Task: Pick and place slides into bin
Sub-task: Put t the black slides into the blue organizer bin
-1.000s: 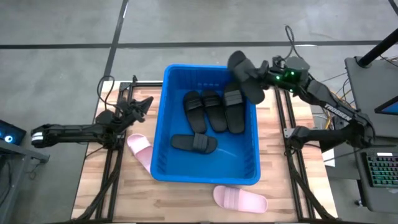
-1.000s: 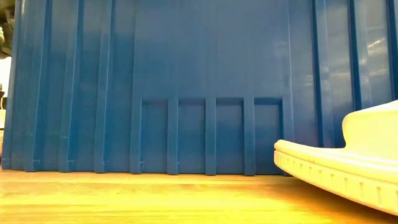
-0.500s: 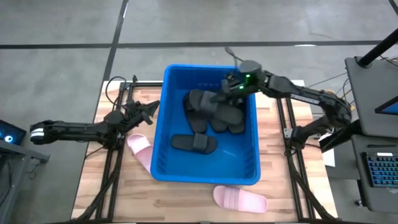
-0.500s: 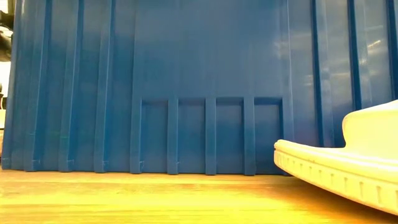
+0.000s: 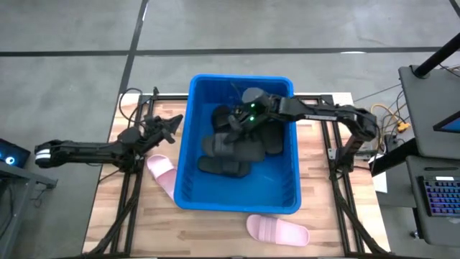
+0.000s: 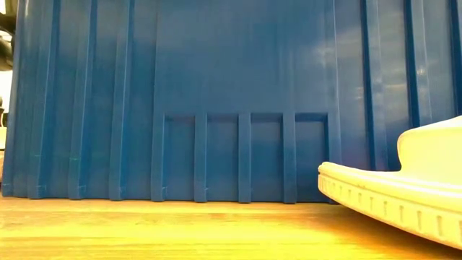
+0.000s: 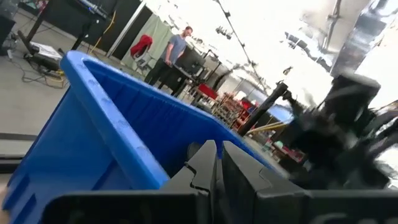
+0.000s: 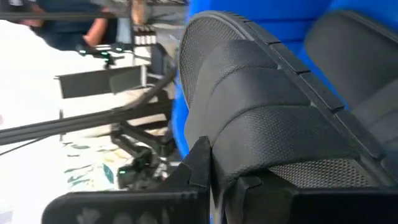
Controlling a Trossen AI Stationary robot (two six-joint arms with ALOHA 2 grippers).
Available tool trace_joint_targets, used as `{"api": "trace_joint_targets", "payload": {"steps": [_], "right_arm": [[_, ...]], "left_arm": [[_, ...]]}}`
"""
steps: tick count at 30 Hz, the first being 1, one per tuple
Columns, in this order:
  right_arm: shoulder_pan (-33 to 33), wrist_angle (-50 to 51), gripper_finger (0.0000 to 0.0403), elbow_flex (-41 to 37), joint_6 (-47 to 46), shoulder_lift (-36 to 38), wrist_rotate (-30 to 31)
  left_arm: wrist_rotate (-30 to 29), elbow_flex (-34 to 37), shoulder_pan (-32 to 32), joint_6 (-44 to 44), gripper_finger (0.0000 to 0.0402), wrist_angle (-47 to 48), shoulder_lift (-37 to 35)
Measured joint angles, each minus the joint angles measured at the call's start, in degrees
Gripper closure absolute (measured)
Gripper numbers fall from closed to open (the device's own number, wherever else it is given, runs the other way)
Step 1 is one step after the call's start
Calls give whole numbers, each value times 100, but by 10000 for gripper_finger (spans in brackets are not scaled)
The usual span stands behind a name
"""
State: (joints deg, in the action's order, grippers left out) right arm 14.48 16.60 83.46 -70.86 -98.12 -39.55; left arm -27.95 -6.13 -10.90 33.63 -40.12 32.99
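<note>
The blue bin (image 5: 287, 191) stands mid-table; its near wall fills the low view (image 6: 216, 94). Several black slides (image 5: 267, 140) lie inside it. My right gripper (image 5: 236, 124) reaches into the bin from the right and is shut on another black slide (image 5: 223, 144), whose ribbed strap fills the right wrist view (image 8: 267, 118). One pink slide (image 5: 161, 173) lies on the table against the bin's left wall. Another pink slide (image 5: 277, 229) lies in front of the bin and shows in the low view (image 6: 404, 195). My left gripper (image 5: 171, 121) is shut and empty beside the bin's left wall (image 7: 118, 118). My right gripper holds the black slide by the edge of its wide ribbed strap (image 8: 249, 168), pinched between the two fingers (image 8: 199, 162). The fingers slant down into the bin from the table's right. The slide sits low over the other black slides; whether it rests on them I cannot tell.
The table's black frame rails run beside the bin on both sides (image 5: 131, 180). Bare wood lies at the near left (image 5: 129, 230). A keyboard (image 5: 442, 198) and a stand are off the table's right edge. People and racks stand in the room beyond (image 7: 177, 46).
My right gripper has carried the black slide from above the bin's far right corner toward the table's left and down into the bin, over the other black slides. The slide has stayed in its hold. My left gripper has stayed about where it was beside the bin.
</note>
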Motion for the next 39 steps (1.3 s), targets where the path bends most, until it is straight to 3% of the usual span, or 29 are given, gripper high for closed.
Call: {"api": "trace_joint_targets", "payload": {"steps": [9, 13, 30, 39], "right_arm": [[-278, -4, 394, -46, 192, -714, 242], [-323, -248, 394, -46, 243, -996, 463], [-336, -770, 393, -51, 444, -1707, 408], [-332, -785, 348, -51, 382, -1701, 408]], "left_arm": [[-4, 0, 0, -43, 391, -26, -529], [9, 0, 0, -602, 391, -4, -884], [-2, -4, -2, -1043, 391, 7, -1869], [-1, -4, -2, -1039, 391, 11, -1784]]}}
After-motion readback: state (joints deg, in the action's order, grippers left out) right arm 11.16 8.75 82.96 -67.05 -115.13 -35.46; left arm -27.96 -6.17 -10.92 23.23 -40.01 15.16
